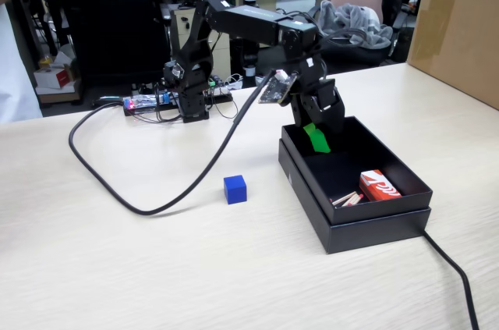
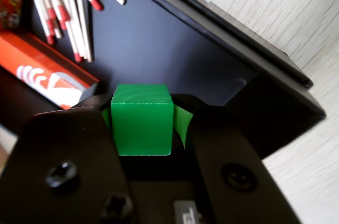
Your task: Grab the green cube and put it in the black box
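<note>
In the wrist view the green cube [image 2: 142, 123] sits squeezed between the two black jaws of my gripper [image 2: 142, 108], which is shut on it. Below the cube lies the dark floor of the black box [image 2: 159, 38]. The fixed view shows my gripper [image 1: 316, 140] reaching down inside the back left part of the black box [image 1: 374, 219], above its floor. There, green shows at the fingertips, but I cannot tell the cube from the green finger pad.
Inside the box lie an orange matchbox [image 1: 380, 186] and loose matches [image 2: 63, 7] at its front. A blue cube [image 1: 235, 189] sits on the table left of the box. A black cable [image 1: 156, 207] loops across the table. A cardboard box [image 1: 460, 26] stands at the far right.
</note>
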You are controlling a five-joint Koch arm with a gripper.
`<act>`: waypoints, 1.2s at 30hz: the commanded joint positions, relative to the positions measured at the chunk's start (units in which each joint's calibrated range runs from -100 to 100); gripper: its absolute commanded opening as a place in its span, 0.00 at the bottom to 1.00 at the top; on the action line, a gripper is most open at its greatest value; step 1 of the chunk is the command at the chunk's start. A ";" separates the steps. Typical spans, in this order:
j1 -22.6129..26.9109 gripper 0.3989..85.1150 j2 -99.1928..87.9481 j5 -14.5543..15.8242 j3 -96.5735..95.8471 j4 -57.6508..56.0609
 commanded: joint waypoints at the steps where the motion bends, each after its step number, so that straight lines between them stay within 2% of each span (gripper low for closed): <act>1: 0.20 0.01 0.63 -0.10 3.52 -0.50; 9: 0.20 0.03 5.91 -0.10 1.89 -0.50; 10: 0.20 0.14 6.48 -0.10 1.07 -0.50; 11: 0.29 0.19 6.83 -0.10 0.62 -0.58; 15: 0.54 0.23 7.63 -0.05 -0.38 -1.27; 17: 0.59 0.34 7.63 -0.05 -0.83 -1.27; 22: 0.54 0.48 3.73 -0.10 -0.83 -1.27; 30: -0.20 0.48 -17.38 -0.20 -0.83 -0.84; 36: -2.83 0.48 -36.78 -0.93 -1.83 -0.76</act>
